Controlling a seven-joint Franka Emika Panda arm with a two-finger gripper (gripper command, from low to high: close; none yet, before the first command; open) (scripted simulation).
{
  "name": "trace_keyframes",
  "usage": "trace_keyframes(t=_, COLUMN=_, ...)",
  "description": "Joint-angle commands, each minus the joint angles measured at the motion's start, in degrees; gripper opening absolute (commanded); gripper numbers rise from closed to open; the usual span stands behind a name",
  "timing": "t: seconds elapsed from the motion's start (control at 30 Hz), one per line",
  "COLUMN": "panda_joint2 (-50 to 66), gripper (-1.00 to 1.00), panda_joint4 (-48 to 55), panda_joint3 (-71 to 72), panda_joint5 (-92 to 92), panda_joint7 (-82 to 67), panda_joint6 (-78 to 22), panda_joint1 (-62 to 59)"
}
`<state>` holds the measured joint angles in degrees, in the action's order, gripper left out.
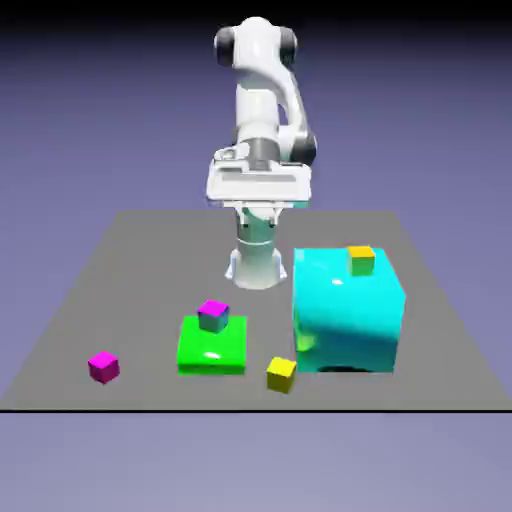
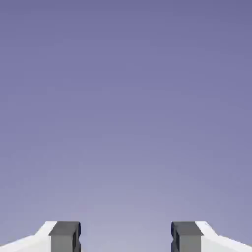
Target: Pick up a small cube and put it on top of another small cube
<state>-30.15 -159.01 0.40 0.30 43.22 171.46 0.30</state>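
The small yellow cube (image 1: 281,374) lies on the grey table near its front edge, between the green block (image 1: 212,346) and the cyan block (image 1: 347,312). A tiny cube with a magenta top and bluish-grey sides (image 1: 212,316) sits on top of the green block. My gripper (image 1: 258,188) hangs high above the table's far side, well away from both cubes. In the hand view the gripper (image 2: 125,237) is open; its grey fingertips (image 2: 64,236) stand wide apart with nothing between them, and only the violet backdrop shows.
An all-magenta small cube (image 1: 103,367) rests on the table at the exterior view's left front. Another tiny cube with a yellow top (image 1: 361,260) sits on the tall cyan block's back corner. The robot's base (image 1: 255,265) stands behind the blocks.
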Motion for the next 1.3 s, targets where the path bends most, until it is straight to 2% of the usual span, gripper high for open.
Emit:
trace_keyframes(t=0.0, panda_joint2=2.1, gripper=0.00, panda_joint4=1.7, panda_joint3=0.3, panda_joint5=0.2, panda_joint7=0.6, panda_joint6=-2.1, panda_joint1=-0.3)
trace_keyframes(t=1.0, panda_joint2=64.4, gripper=0.00, panda_joint4=51.2, panda_joint3=10.3, panda_joint5=7.7, panda_joint7=19.6, panda_joint6=-65.5, panda_joint1=-9.9)
trace_keyframes(t=1.07, panda_joint2=64.8, gripper=0.00, panda_joint4=51.6, panda_joint3=10.4, panda_joint5=7.7, panda_joint7=19.8, panda_joint6=-65.9, panda_joint1=-9.9)
trace_keyframes(t=1.2, panda_joint2=68.4, gripper=0.00, panda_joint4=46.4, panda_joint3=10.4, panda_joint5=8.0, panda_joint7=19.2, panda_joint6=-57.0, panda_joint1=-9.1)
trace_keyframes(t=1.23, panda_joint2=68.4, gripper=-1.00, panda_joint4=46.4, panda_joint3=10.4, panda_joint5=8.0, panda_joint7=19.2, panda_joint6=-57.0, panda_joint1=-9.1)
trace_keyframes(t=1.27, panda_joint2=68.4, gripper=-1.00, panda_joint4=46.4, panda_joint3=10.4, panda_joint5=8.0, panda_joint7=19.2, panda_joint6=-57.0, panda_joint1=-9.1)
